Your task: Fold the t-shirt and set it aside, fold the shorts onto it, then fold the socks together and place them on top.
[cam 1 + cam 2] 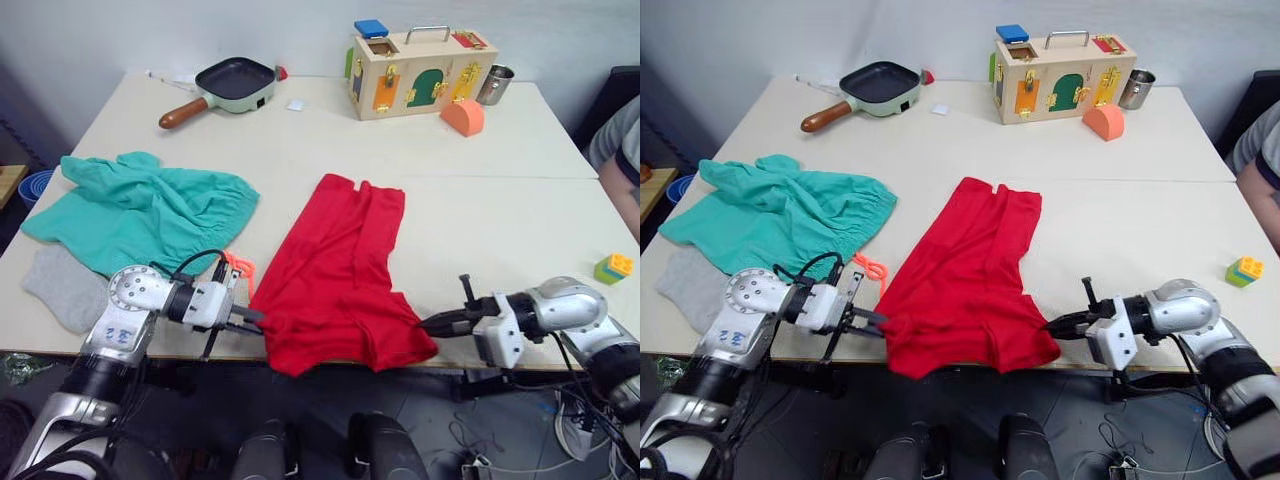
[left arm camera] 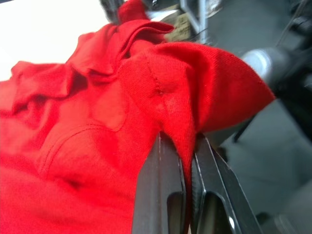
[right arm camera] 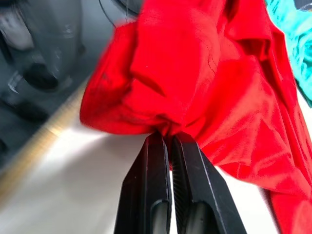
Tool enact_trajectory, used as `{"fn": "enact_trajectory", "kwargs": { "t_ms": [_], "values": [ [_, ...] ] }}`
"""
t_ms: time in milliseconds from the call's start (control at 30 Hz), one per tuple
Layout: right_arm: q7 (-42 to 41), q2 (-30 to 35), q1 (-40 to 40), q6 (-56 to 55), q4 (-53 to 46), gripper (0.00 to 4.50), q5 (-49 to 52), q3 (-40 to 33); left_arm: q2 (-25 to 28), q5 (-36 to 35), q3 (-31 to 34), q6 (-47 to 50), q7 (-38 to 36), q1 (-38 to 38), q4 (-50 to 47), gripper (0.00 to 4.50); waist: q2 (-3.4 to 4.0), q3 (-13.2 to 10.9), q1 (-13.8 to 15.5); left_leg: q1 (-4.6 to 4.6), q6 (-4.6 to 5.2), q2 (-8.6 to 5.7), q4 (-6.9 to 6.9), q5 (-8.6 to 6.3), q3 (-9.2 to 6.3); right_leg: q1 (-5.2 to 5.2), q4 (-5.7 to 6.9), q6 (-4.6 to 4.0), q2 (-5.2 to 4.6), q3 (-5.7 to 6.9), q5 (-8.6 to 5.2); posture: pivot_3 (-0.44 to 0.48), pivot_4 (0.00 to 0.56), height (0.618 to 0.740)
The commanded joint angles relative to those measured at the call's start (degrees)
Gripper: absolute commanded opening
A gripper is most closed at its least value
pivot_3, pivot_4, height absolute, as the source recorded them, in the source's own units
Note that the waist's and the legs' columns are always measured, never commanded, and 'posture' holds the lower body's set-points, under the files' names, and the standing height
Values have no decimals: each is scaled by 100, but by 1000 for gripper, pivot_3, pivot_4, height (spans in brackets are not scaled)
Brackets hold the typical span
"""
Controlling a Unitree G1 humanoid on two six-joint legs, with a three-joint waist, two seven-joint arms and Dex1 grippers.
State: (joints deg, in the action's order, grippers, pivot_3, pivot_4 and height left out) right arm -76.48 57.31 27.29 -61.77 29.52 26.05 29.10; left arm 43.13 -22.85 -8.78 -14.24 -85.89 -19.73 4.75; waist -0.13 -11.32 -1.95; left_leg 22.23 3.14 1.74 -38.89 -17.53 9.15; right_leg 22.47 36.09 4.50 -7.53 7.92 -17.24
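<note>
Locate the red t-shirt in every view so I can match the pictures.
Left eye view: t-shirt lies centre, near the table's front edge, between both tools.
Right eye view: t-shirt centre, same spot.
Left wrist view: red cloth pinched in the left tool.
Right wrist view: red cloth pinched in the right tool.
Shared landmark: the shorts, also in the right wrist view.
</note>
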Motion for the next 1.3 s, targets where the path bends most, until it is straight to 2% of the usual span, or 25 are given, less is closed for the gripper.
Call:
{"fn": "enact_trajectory", "kwargs": {
  "t_ms": [33,233,400,533,633,733,800,900,1067,1167,1300],
  "values": [
    [-551,481,-477,718,-550,39,622,-472,223,-212,206,258,-3,312,-675,0,9,-5,35,-1,0,0,0,-4,0,0,-1,0,0,-1,0,0,150,740],
    [-735,1381,-1883,2458,-2102,39,1313,-1270,376,-233,210,614,257,899,-1510,0,21,-11,76,3,-1,-4,23,-15,-8,2,-20,0,-7,2,0,0,150,740],
    [-850,1723,-2763,3517,-3077,39,1363,-1767,718,-565,145,1295,63,1269,-2064,0,21,-11,51,2,-6,-5,54,-12,-8,5,-35,0,-5,7,0,0,150,740],
    [-942,1722,-3005,4111,-3407,39,1261,-2075,722,-531,135,1461,104,1166,-2052,0,21,-11,78,1,-14,-7,69,-3,-8,8,-42,-1,-3,10,0,0,150,740],
    [-749,1635,-2892,5066,-3640,39,1588,-2327,803,-891,350,2179,174,767,-1808,0,20,-12,135,3,-16,-7,68,-4,-8,7,-46,-1,-3,10,0,0,150,740],
    [-739,1537,-2512,5876,-3612,39,1688,-2460,952,-1272,536,2961,152,374,-1589,0,20,-12,164,5,-17,-7,68,0,-8,12,-45,-1,-3,8,0,0,150,740],
    [-670,1396,-1948,6592,-3467,39,1826,-2459,934,-1629,700,3740,379,-108,-1303,0,19,-12,178,8,-16,-7,71,2,-8,16,-45,-1,-3,9,0,0,150,740],
    [-476,906,-916,7486,-3001,39,1855,-2406,647,-1942,854,4705,889,-981,-552,0,17,-13,182,20,-13,-8,66,8,-10,23,-43,0,-1,13,0,0,150,740],
    [29,-243,755,8433,-1722,39,1410,-2271,73,-1800,760,5707,1434,-2096,618,0,14,-12,180,25,-11,-14,56,16,-6,23,-25,2,5,20,1,0,150,740],
    [416,-949,1630,8630,-700,39,930,-2253,-486,-1347,703,5684,1943,-2702,1642,0,13,-12,174,44,-4,-15,44,28,3,34,-12,4,15,23,2,0,150,740],
    [536,-1441,2110,8558,158,39,463,-2367,-1012,-900,840,5212,2392,-3183,2642,0,11,-11,187,103,-3,-12,8,30,-3,76,9,15,28,34,8,0,150,740]
  ]
}}
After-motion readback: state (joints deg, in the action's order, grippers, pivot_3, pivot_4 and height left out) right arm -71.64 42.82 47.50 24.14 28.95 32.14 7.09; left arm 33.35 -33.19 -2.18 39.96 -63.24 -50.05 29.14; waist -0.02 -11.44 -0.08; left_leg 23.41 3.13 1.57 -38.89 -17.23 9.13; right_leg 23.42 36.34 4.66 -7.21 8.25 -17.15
